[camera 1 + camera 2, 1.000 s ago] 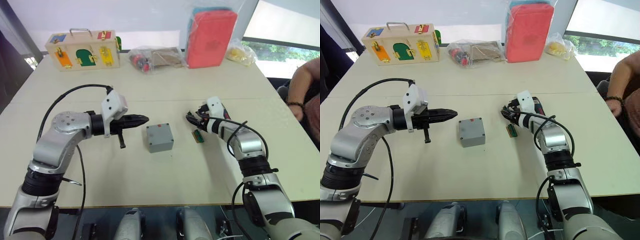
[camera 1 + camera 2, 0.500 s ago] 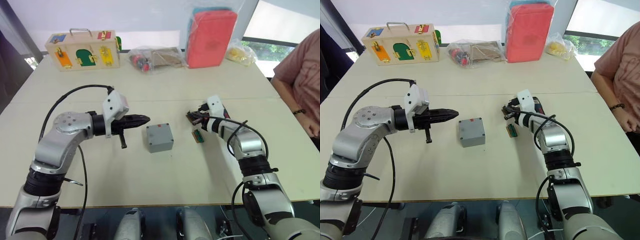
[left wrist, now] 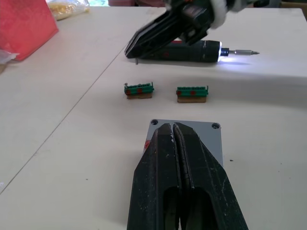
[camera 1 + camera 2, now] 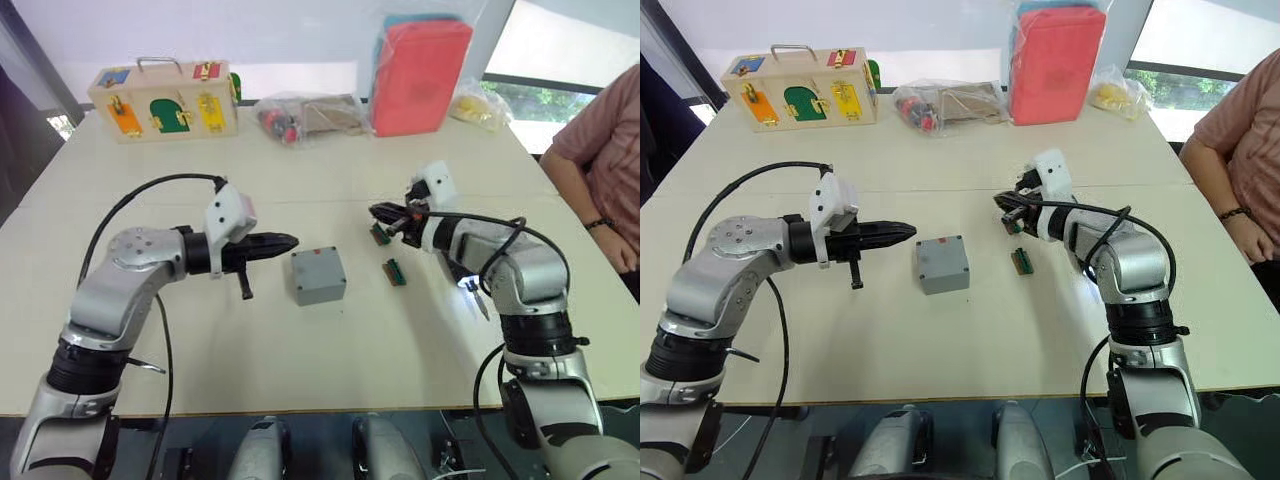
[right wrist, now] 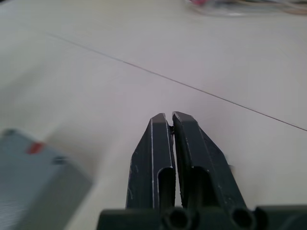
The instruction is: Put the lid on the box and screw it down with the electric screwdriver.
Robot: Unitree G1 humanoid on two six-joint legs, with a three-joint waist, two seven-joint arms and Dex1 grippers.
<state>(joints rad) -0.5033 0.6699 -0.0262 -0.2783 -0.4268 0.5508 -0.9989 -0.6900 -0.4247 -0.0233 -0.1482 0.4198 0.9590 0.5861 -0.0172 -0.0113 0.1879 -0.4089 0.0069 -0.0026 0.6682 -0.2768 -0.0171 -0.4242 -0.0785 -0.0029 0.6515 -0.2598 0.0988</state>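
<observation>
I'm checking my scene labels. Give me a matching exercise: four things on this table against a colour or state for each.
1. box
2. electric screwdriver
3. connector blocks
4. wooden latch box

A. black, tip light on
B. pale wood, colourful latches
C. grey
D. green, a pair

Pairs: 1-C, 2-A, 3-D, 4-B

The box [image 4: 319, 276] sits just ahead of my left gripper [image 4: 291, 240]; the electric screwdriver [image 3: 192, 50] lies beyond, under my right gripper [image 4: 378, 211].
</observation>
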